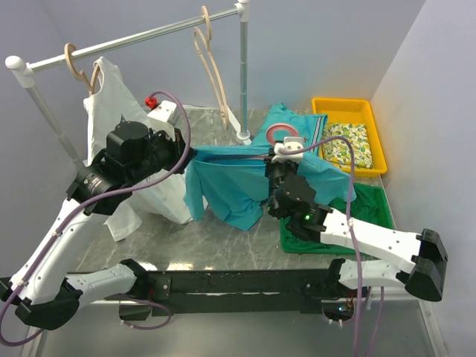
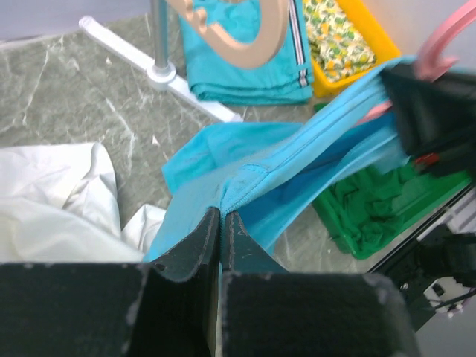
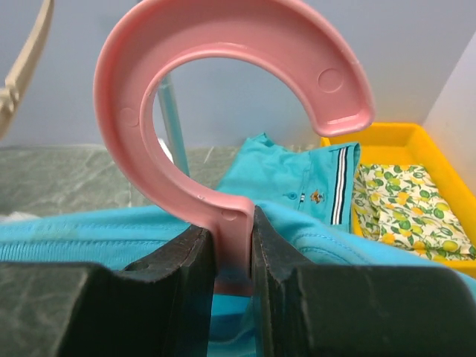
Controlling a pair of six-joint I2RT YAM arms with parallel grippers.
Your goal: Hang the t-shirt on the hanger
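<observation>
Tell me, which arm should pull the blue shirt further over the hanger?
Probably left: the left gripper pinches the t-shirt seam, while the right gripper is clamped on the hanger neck.

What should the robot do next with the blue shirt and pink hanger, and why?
Probably the left gripper should pull the t-shirt a little further over the hanger. It pinches the shirt's edge, the right gripper clamps the hanger under its hook, and the cloth is stretched between them; one of the hanger's shoulders shows in the shirt's opening.
</observation>
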